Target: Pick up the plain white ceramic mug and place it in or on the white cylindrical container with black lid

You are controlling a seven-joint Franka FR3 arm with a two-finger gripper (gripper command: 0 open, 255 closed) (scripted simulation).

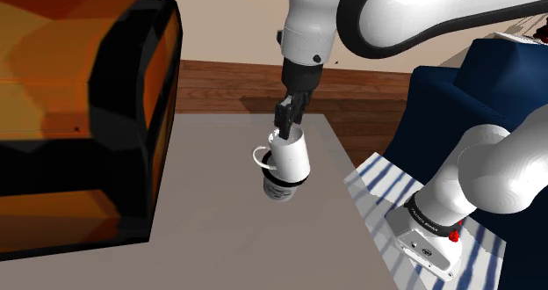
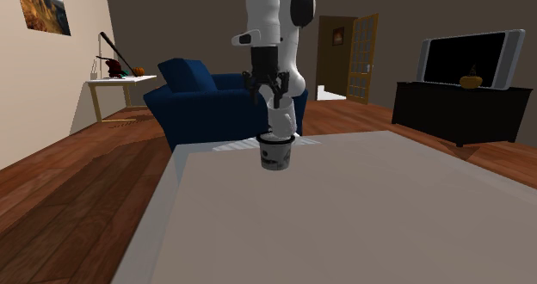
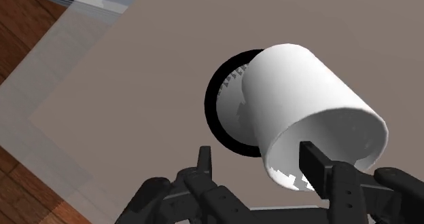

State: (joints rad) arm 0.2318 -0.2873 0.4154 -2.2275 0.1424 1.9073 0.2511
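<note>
On top of the white cylindrical container [image 1: 279,188], which stands on the grey table [image 1: 219,235], the plain white mug [image 1: 292,156] sits tilted, its base against the black lid [image 3: 216,114] and its mouth turned up toward my gripper [image 1: 286,121]. My fingers stand apart: one [image 3: 319,163] reaches inside the mouth, the other [image 3: 205,163] hangs outside, clear of the wall, so I judge that I am clasping nothing. A mug like this is probably stiff, smooth and fairly light, likely to chip if it topples from that perch. If I must take it again, I would pinch the rim wall opposite the handle [image 1: 261,159], squarely and gently.
</note>
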